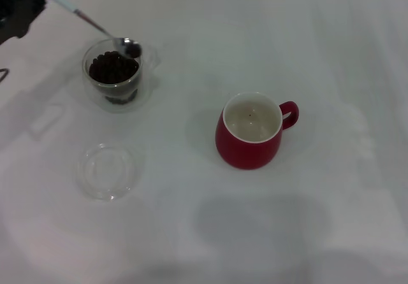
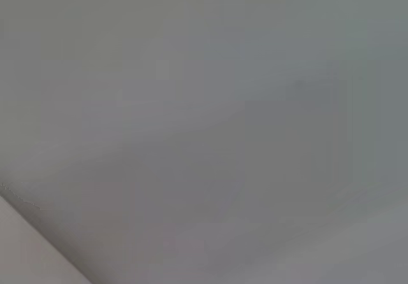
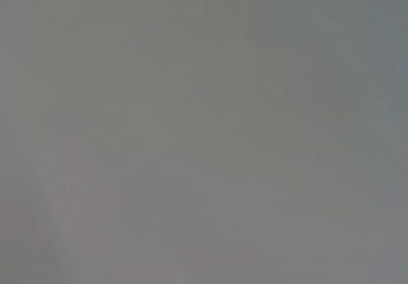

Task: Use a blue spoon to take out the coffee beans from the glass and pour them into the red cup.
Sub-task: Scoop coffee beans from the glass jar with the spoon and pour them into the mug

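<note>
White bench (image 1: pixel 331 55); my left hand (image 1: pixel 25 4) grips the blue spoon (image 1: pixel 95 24), bowl over the glass (image 1: pixel 118 74) of coffee beans (image 1: pixel 111 67).

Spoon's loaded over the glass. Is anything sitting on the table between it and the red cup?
Nothing visible does. The blue spoon, held by the left gripper, has its bowl at the rim of the glass. The table toward the red cup is bare; the clear dish lies off that line.
</note>
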Tool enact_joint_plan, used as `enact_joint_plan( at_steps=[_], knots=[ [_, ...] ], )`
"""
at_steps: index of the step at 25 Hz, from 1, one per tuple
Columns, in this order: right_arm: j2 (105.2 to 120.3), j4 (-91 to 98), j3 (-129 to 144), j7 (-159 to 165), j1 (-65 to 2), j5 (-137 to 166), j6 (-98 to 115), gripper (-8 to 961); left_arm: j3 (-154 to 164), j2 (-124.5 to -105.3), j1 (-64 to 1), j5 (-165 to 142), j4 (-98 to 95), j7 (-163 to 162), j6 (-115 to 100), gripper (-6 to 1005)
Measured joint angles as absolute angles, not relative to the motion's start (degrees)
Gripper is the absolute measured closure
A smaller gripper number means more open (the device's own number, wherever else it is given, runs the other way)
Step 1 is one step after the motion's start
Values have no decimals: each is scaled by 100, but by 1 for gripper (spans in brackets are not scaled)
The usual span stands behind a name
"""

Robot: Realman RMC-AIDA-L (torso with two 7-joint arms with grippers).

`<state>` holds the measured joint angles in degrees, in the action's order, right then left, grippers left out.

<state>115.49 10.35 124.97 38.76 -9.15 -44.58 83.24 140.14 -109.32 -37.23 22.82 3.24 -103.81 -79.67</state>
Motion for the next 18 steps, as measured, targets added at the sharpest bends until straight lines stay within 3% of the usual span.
enact_joint_plan(
  at_steps=[18],
  knots=[
    [11564,1035,12558,3876,-896,-4429,8333,379,14018,-11140,-5370,327,67,-10338,-7561,865]
  ],
)
